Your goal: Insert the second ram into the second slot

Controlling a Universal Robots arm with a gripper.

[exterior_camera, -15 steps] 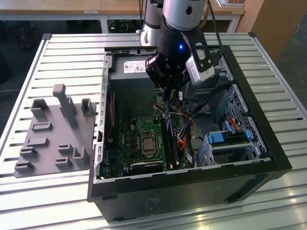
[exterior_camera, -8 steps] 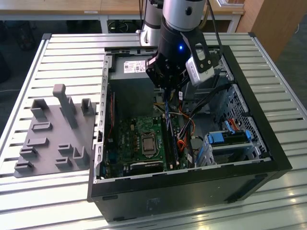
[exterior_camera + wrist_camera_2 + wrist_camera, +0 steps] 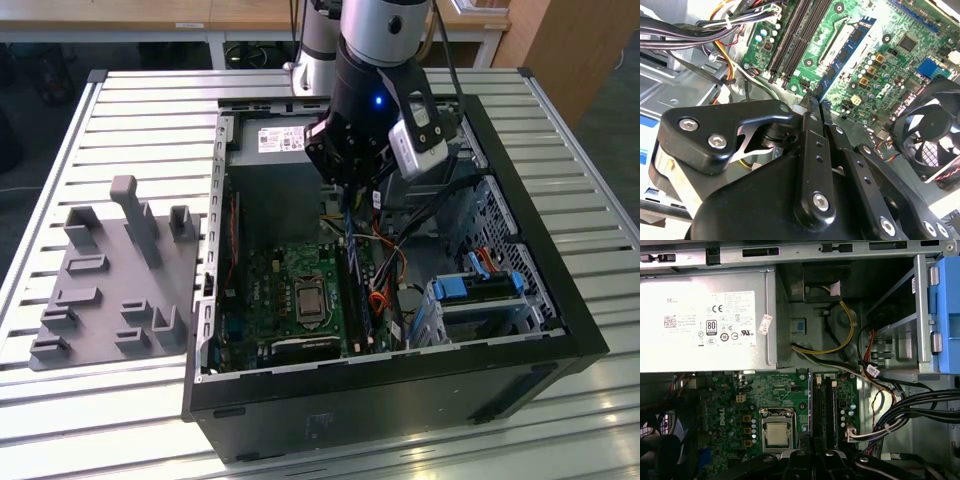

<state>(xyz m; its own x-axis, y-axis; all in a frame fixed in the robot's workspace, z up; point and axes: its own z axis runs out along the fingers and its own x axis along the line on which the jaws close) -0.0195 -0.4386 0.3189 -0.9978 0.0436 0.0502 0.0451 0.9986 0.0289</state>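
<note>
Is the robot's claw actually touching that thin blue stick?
Touching. In the second wrist view the gripper pinches the near end of the second ram between its fingertips, with no gap.

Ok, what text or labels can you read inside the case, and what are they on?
On the power supply, white label: marks and fine print, too small to quote reliably.
At its edge, red-and-white sticker: unreadable.
On the wiring, white cable tag: unreadable.
On the motherboard: printing too small to read.
</note>
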